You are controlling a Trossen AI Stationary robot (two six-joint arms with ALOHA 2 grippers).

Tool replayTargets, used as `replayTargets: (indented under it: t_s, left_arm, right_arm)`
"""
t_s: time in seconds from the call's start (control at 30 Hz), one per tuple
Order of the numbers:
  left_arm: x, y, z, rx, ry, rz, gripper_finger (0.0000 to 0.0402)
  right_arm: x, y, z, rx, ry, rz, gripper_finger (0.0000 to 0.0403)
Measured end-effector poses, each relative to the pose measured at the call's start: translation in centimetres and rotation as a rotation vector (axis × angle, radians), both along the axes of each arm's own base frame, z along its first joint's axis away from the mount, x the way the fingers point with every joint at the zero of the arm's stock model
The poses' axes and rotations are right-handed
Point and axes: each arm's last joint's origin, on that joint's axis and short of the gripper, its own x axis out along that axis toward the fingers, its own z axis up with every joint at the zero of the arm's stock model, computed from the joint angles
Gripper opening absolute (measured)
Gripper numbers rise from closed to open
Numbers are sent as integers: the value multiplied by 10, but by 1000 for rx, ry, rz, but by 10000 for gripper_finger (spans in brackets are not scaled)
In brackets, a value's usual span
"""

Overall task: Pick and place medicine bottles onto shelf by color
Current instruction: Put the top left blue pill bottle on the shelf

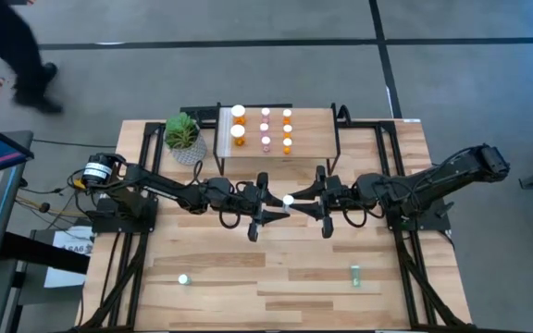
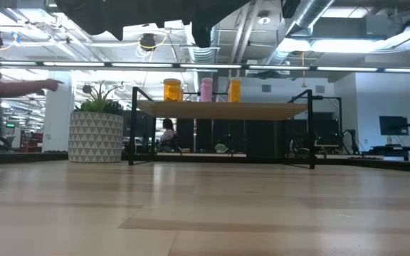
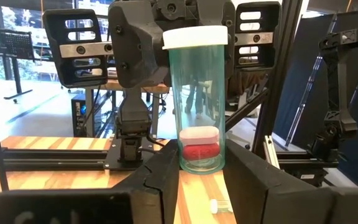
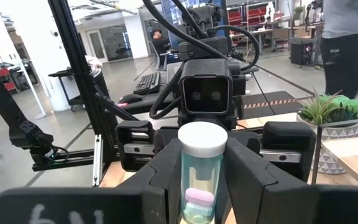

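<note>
Both the left gripper (image 1: 265, 205) and right gripper (image 1: 315, 202) clamp one teal bottle (image 3: 196, 99); uneven release could drop it onto the counter (image 1: 276, 268).

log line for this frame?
left tool: shut on teal bottle | right tool: shut on teal bottle | handover, mid-table | shelf: partly filled

Both arms' jaws meeting mid-table
</note>
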Motion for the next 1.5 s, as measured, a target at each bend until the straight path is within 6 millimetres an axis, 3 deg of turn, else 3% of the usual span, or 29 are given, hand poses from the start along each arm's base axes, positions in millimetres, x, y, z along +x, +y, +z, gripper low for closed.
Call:
replayTargets:
  t_s: [0.17, 0.57, 1.27, 1.5]
  left_arm:
    - [0, 0, 0, 0, 0, -1, 89]
    - [0, 0, 0, -1, 0, 0, 92]
    - [0, -1, 0, 0, 1, -28, 93]
    - [0, -1, 0, -1, 2, -20, 93]
  right_arm:
    - [0, 0, 0, 1, -3, 0, 137]
    - [2, -8, 1, 36, -13, 1, 224]
    - [2, -8, 1, 35, -11, 71, 227]
    - [19, -5, 3, 15, 37, 76, 227]
